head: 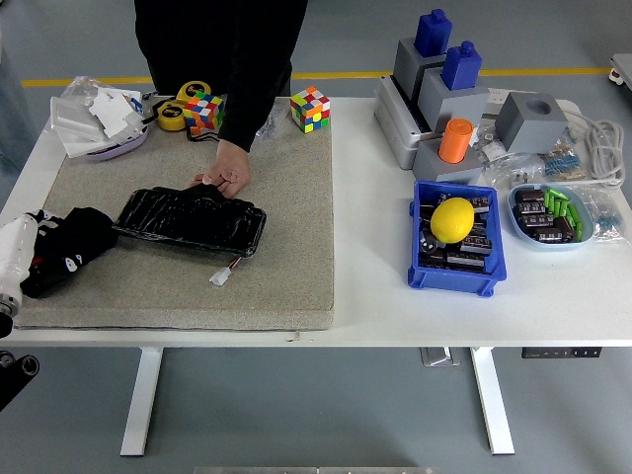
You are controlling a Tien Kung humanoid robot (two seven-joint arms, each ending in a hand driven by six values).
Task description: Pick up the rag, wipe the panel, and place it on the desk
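Left hand [28,259] gripped the crumpled black cloth rag [67,249] beside the glossy black rectangular panel [190,219] — a person's hand [226,170] pinned its far edge, so a wipe risked collision.

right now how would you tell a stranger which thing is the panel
Start at the grey mat covering the table's left half. The panel is the flat, shiny black slab near its middle, steadied by a person's hand at its far edge; nothing else has short wires trailing out.

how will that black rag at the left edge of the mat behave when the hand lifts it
The black rag lies bunched in soft folds, so it will probably sag and drape. It looks like light cloth, unlikely to roll or break. On the rough mat it may drag rather than slide.
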